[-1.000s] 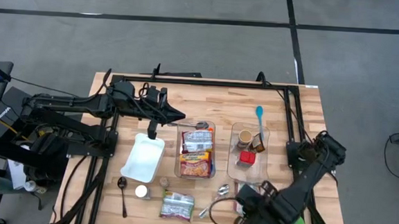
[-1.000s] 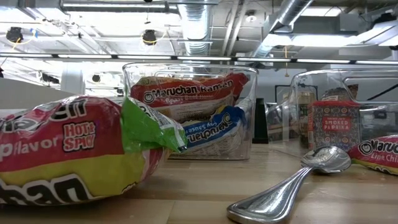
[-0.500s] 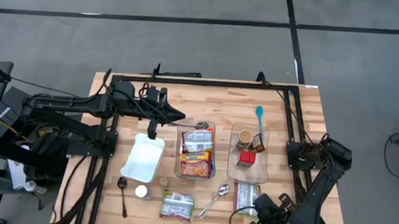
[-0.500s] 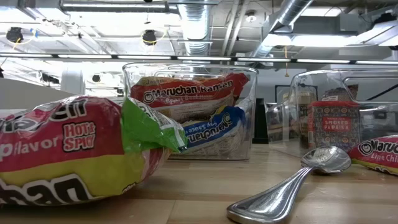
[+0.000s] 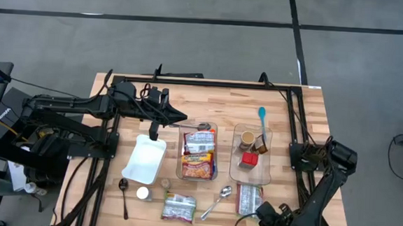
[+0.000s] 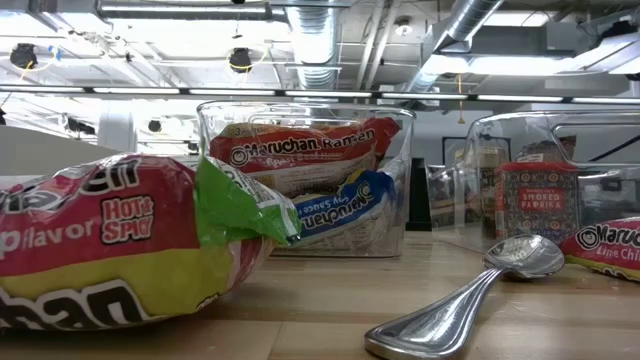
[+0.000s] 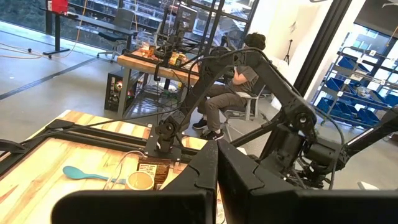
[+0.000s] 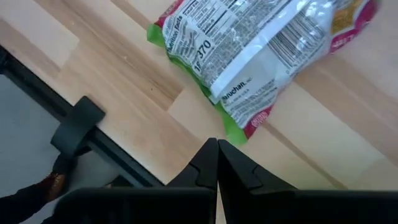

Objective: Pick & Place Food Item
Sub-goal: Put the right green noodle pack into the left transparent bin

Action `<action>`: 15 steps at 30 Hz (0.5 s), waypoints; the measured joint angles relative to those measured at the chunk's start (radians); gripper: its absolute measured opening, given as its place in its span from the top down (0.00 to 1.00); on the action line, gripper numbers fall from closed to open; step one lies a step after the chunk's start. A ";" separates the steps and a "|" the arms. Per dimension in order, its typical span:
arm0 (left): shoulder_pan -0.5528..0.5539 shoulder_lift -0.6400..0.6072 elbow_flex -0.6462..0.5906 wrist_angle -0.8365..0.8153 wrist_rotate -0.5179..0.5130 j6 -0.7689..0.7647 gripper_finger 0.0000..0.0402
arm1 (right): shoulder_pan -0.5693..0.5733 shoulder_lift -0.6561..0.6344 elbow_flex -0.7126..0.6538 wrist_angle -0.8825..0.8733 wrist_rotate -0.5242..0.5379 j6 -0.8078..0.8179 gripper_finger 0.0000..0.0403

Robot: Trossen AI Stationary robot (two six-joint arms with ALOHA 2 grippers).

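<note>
Right gripper (image 8: 217, 152) shut and empty, fingertips pressed together, now sitting at the table's near edge past the right-hand ramen packet (image 5: 249, 198) — a second ago that arm was over the packet and covering it in the high view, half a second ago it had pulled toward the edge, and now it is a little further back still. The packet lies flat on the table (image 5: 299, 119) just in front of the right clear bin (image 5: 233, 172), not in it, with a spoon (image 5: 216, 201) beside it; the wrist view shows it lying label-down, free of the fingers. Looks like an approach, and this packet is down — whether that spot is the intended one I can't tell. Left gripper (image 7: 217, 163) shut, holding nothing, parked high at the far left near the white tray (image 5: 145, 158), unmoved. Another ramen packet (image 5: 179, 207) lies loose near the front edge, more are in the middle bin (image 5: 180, 169).
</note>
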State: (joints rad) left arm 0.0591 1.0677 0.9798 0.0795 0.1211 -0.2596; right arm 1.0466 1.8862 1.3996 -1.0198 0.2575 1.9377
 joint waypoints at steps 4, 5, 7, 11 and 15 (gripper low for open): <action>0.000 0.000 0.000 0.000 0.000 0.000 1.00 | -0.009 0.000 -0.047 0.032 -0.039 0.000 1.00; 0.000 0.000 0.000 0.000 0.000 0.000 1.00 | -0.010 0.000 -0.050 0.030 -0.050 -0.004 1.00; 0.000 0.000 0.000 0.000 0.000 0.000 1.00 | -0.010 0.000 -0.051 0.034 -0.054 -0.015 1.00; 0.000 0.000 0.000 0.000 0.000 0.000 1.00 | -0.014 0.000 -0.052 0.036 -0.054 -0.068 1.00; 0.000 0.000 0.000 0.000 0.000 0.000 1.00 | -0.018 0.000 -0.052 0.036 -0.069 -0.087 1.00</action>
State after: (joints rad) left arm 0.0593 1.0676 0.9798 0.0795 0.1211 -0.2596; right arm 1.0289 1.8858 1.3477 -0.9836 0.1887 1.8511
